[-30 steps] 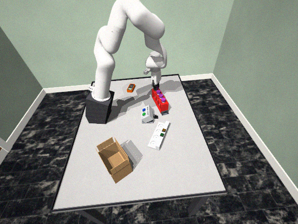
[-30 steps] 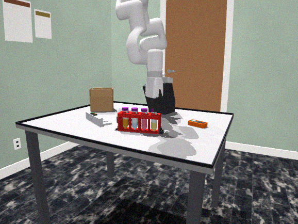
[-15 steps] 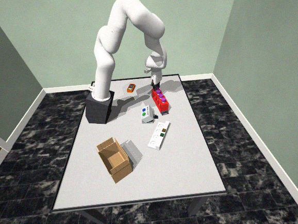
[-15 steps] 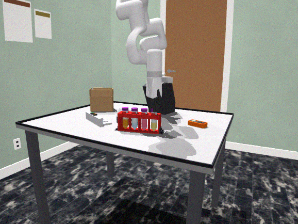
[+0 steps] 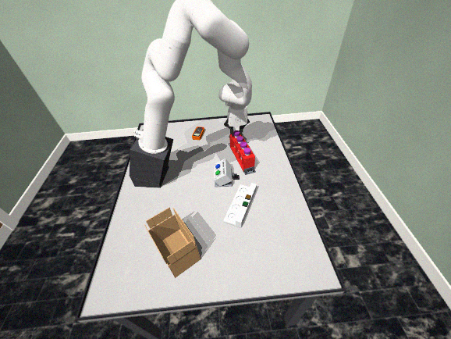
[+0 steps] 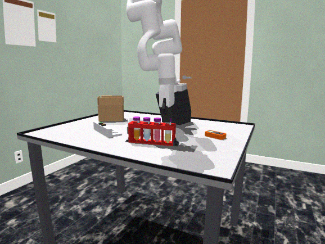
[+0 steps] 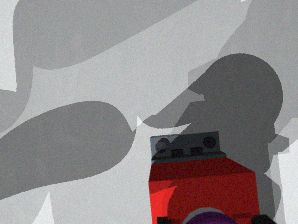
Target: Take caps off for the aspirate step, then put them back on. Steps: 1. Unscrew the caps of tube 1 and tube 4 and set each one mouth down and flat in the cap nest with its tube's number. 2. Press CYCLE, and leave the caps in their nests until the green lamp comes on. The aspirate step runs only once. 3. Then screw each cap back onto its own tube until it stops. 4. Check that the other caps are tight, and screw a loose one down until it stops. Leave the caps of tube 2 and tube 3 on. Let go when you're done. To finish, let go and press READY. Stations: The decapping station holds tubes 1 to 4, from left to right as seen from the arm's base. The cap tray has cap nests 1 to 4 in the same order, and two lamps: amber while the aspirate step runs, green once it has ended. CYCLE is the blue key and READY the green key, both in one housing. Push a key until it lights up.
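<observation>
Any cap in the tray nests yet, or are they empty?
Empty. Top view shows only bare white recesses in the cap tray, and four purple caps sit on the tubes in the red rack.

Fingers (image 5: 236,130) straddling end purple cap (image 5: 237,133), red rack (image 5: 243,153), white table (image 5: 273,250)
</observation>
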Controlling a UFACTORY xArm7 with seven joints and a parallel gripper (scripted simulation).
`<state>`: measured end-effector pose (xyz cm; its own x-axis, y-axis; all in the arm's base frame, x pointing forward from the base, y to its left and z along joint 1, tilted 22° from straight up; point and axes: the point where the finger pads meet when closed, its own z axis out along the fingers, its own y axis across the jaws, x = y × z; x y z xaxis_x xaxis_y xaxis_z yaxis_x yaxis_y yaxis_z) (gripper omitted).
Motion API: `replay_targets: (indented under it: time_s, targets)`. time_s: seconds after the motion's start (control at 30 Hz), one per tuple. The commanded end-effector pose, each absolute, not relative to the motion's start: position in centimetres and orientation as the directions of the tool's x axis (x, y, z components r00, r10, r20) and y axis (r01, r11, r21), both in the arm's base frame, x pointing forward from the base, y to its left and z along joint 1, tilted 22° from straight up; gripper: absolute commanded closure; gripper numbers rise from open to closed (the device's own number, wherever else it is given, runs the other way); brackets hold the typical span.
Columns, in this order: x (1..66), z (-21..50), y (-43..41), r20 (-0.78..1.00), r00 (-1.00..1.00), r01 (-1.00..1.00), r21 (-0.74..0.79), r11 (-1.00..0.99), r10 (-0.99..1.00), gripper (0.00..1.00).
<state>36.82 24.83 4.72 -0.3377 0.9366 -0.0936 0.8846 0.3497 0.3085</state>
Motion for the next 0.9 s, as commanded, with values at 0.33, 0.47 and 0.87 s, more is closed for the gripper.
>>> replay_targets:
  time_s: [0.33,0.47,0.87]
  targets:
    - [36.86,4.81,24.94,0.132,0.312,0.873,0.351,-0.339,0.941,0.54]
    - [36.86,4.81,24.94,0.132,0.312,0.873,0.351,-0.339,0.941,0.54]
    - [36.86,4.82,24.94,0.132,0.312,0.873,0.351,-0.339,0.941,1.00]
